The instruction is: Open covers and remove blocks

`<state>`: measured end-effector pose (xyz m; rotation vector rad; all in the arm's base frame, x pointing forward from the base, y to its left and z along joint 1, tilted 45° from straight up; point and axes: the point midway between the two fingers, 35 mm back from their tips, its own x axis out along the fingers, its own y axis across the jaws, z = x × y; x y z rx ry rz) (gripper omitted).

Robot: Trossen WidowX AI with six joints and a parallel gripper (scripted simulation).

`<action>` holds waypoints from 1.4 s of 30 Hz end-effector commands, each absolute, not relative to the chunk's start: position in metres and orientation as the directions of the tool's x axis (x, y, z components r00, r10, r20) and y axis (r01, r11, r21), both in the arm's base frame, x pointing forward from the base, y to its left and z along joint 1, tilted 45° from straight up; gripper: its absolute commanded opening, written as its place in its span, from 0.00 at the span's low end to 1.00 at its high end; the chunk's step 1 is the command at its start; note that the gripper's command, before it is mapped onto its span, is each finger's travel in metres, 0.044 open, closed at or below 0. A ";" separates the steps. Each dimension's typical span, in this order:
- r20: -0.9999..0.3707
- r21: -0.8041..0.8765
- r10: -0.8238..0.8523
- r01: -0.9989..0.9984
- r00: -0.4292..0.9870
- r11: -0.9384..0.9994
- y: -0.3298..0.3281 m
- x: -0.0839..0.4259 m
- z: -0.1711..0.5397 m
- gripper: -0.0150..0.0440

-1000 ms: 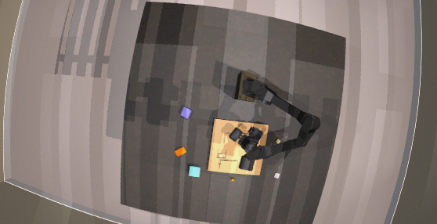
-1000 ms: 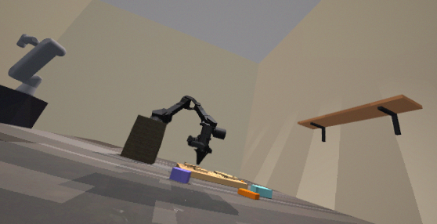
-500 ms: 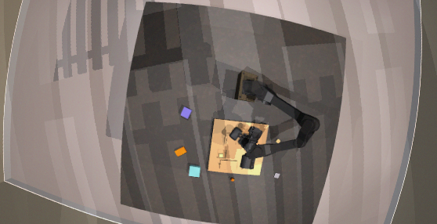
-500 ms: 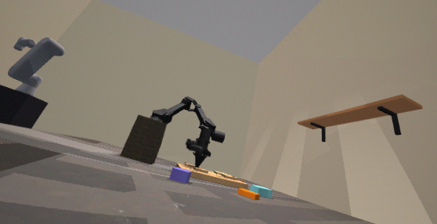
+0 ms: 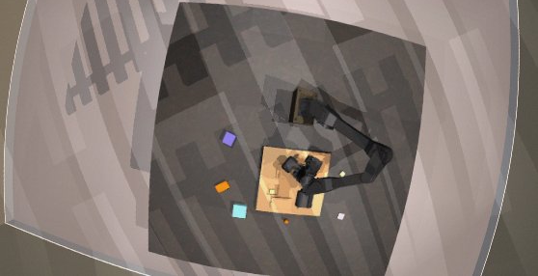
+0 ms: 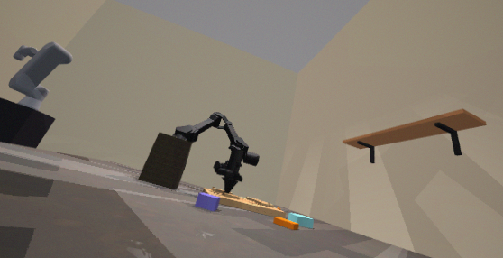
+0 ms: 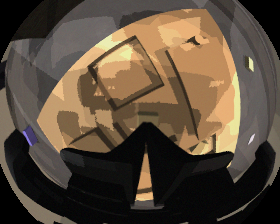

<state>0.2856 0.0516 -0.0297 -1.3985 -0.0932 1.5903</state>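
Observation:
The wooden puzzle board [image 5: 265,156] [image 6: 252,206] [image 7: 221,65] lies flat, partly hidden under the arm. My gripper [image 6: 229,190] [image 7: 147,125] is shut and empty, pointing down low over the board; contact is unclear. A small tan piece [image 7: 148,117] shows just beyond the fingertips. A square outline [image 7: 150,59] and a long dark groove [image 7: 182,94] mark the board. A pale yellow piece [image 5: 272,191] sits on or in it. Off the board lie purple [image 5: 228,139] [image 6: 207,201] [image 7: 30,135], orange [image 5: 222,186] [image 6: 286,223] and cyan blocks [image 5: 239,210] [image 6: 300,220]. Cover positions are unclear.
A tiny orange piece [image 5: 286,221], a white piece [image 5: 340,216] [image 7: 251,138] and a pale yellow piece [image 5: 342,174] [image 7: 249,63] lie outside the board. The arm's pedestal [image 5: 297,108] [image 6: 167,160] stands behind it. A wall shelf [image 6: 415,128] is far off.

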 end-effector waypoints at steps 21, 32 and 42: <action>-0.715 -0.608 0.685 -0.608 0.140 -0.511 0.041 0.290 -0.027 0.34; -0.714 -0.611 0.685 -0.603 0.143 -0.512 0.004 0.283 0.011 0.50; -0.715 -0.611 0.685 -0.603 0.143 -0.512 0.013 0.285 0.002 0.50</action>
